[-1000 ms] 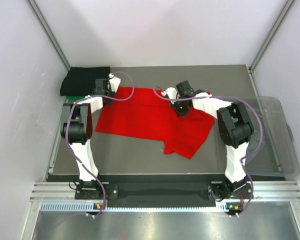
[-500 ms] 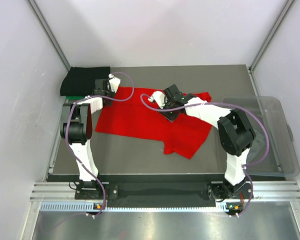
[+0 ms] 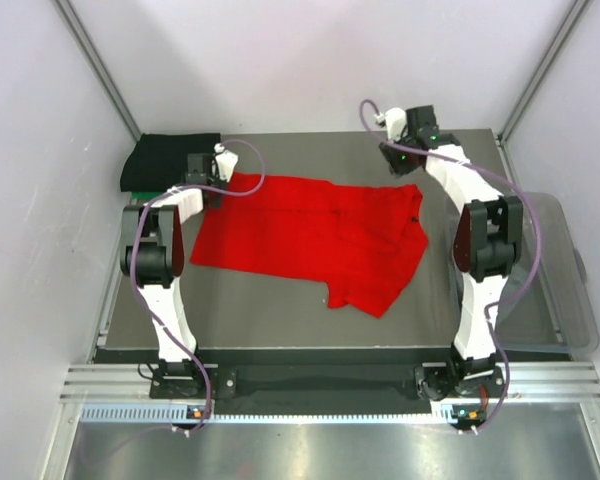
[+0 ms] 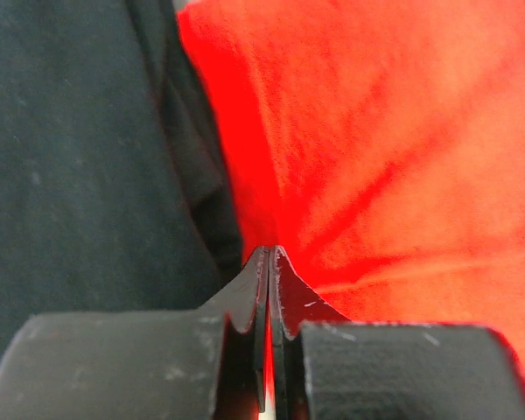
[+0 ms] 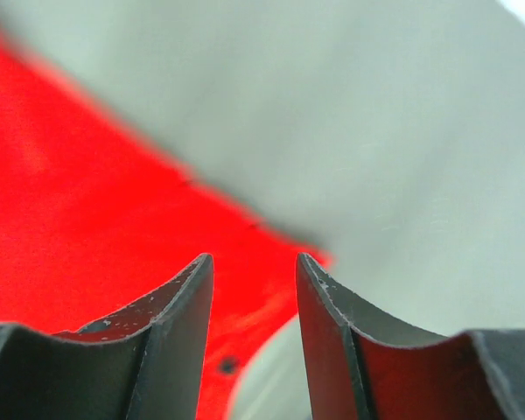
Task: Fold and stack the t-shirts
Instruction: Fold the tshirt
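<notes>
Grey table point(image 3: 270, 305): L gripper point(image 4: 268, 259) pinches red t-shirt point(image 3: 300, 232), R gripper point(image 5: 254, 273) agape.

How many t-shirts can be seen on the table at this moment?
2. A red t-shirt lies spread out across the middle of the table. A black t-shirt lies folded in the far left corner. More shirts may be hidden under the black one.

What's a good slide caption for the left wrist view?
Left gripper pinched shut on the edge of the red t-shirt, with the black t-shirt lying alongside.
</notes>
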`<action>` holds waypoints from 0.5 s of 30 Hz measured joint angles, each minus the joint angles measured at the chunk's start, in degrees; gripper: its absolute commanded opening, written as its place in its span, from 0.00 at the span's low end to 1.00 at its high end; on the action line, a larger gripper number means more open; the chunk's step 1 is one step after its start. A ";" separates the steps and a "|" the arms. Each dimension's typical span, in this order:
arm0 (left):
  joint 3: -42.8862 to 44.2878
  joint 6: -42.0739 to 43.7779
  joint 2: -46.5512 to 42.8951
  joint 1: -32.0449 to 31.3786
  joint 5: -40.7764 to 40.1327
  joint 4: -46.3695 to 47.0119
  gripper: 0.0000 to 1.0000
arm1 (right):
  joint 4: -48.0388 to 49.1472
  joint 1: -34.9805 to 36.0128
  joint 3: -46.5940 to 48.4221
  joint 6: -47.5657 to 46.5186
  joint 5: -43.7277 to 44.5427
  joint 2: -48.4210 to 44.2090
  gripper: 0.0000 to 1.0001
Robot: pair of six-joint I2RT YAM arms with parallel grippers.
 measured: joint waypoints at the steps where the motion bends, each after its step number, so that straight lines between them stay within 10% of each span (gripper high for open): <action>1: 1.09 -0.04 0.39 0.15 0.00 -1.16 0.00 | -1.11 -1.81 3.19 0.00 0.07 1.81 0.44; 15: 6.69 -0.68 3.58 0.39 0.28 -5.53 0.00 | -11.63 -4.74 22.69 0.15 2.10 18.84 0.45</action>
